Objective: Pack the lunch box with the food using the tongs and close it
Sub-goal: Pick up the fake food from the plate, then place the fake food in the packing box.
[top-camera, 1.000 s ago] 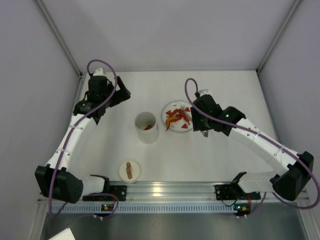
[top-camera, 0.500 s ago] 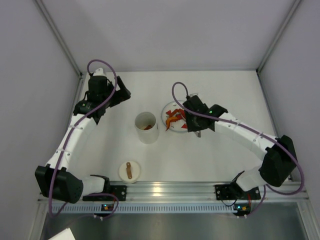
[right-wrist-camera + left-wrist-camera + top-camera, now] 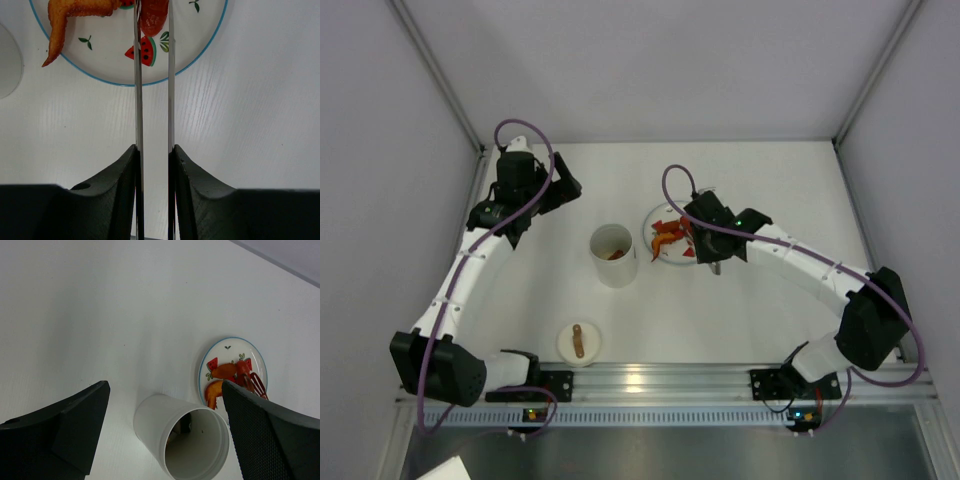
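Right jaws: the right arm (image 3: 800, 265) reaches over the white desk (image 3: 770, 180) to the plate. We see its jaws nearly closed. The black fingers (image 3: 117, 185) press from outside on both arms of the long thin silver metal tongs (image 3: 170, 75), a firm grip.
Tongs: the two slim arms run almost parallel, with only a narrow gap, from the jaws out over the plate rim. Near their far end a red food strip (image 3: 152, 15) sits between them and appears to touch both.
Plate: the round white plate with a blue rim and watermelon marks (image 3: 192, 42) also carries an orange curved food piece (image 3: 75, 10), just beside the tongs.
Lunch box: the white cylindrical cup (image 3: 617, 272) stands upright and open on the desk, near the plate but not touching it. Something small lies inside; we cannot tell what.
Lid: the round white lid with a brown strap handle (image 3: 578, 342) lies flat near the front edge, well apart from the cup.
Left jaws: the left arm (image 3: 470, 270) is at the far left corner of the desk. Its jaws are wide open and hold nothing.
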You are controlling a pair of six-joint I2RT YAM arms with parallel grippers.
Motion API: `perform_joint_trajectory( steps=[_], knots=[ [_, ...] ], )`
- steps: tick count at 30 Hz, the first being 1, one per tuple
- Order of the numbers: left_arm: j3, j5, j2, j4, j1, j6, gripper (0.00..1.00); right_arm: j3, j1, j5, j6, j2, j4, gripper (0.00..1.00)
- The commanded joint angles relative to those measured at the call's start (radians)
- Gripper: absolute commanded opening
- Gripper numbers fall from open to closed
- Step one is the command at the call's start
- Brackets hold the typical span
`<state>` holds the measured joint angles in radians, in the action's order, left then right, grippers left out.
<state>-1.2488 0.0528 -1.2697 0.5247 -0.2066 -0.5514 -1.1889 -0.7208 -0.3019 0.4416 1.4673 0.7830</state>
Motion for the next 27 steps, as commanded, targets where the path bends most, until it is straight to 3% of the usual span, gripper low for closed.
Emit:
perform_joint_trajectory(
  steps=[1,10,19,27],
  knots=[
    [-0.004,-0.001,0.006,-0.008,-0.004,-0.002,0.99,-0.044,0.014,-0.042,0.009,-0.031,-0.028,0.11],
    [-0.005,-0.002,0.001,-0.011,-0.004,-0.005,0.99,-0.185,-0.005,-0.013,-0.02,-0.147,0.054,0.08],
    [-0.006,0.004,0.003,-0.009,-0.004,-0.002,0.99,-0.336,-0.199,0.018,-0.023,-0.119,0.091,0.08],
    [-0.006,0.001,0.001,-0.009,-0.004,-0.005,0.99,-0.356,-0.322,0.07,-0.011,-0.099,0.062,0.11]
  ],
)
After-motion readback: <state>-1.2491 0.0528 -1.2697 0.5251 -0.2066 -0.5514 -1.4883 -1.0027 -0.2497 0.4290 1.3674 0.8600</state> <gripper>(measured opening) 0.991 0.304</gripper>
